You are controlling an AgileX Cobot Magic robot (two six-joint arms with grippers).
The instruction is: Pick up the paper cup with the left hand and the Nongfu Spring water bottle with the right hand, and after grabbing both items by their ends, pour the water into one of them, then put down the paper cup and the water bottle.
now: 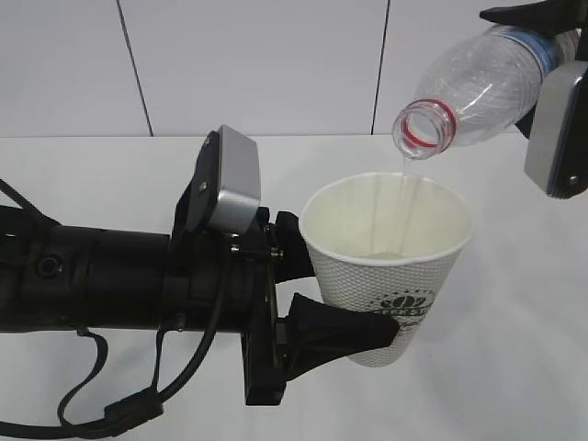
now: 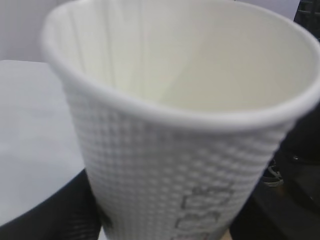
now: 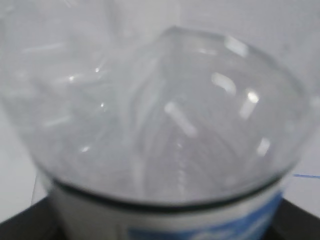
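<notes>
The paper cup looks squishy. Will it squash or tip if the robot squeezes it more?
Probably. The paper cup has thin walls, so they would likely buckle under more squeeze. The left hand grips only near its base, and water is streaming in, so it is getting heavier and may lean.

A flat matte white tabletop (image 1: pixel 110 170) meets a white panelled wall (image 1: pixel 257 64) at twelve o'clock, with thin dark seams.

One paper cup (image 1: pixel 386 266), one water bottle (image 1: pixel 478 87), two arms (image 1: pixel 110 276)
</notes>
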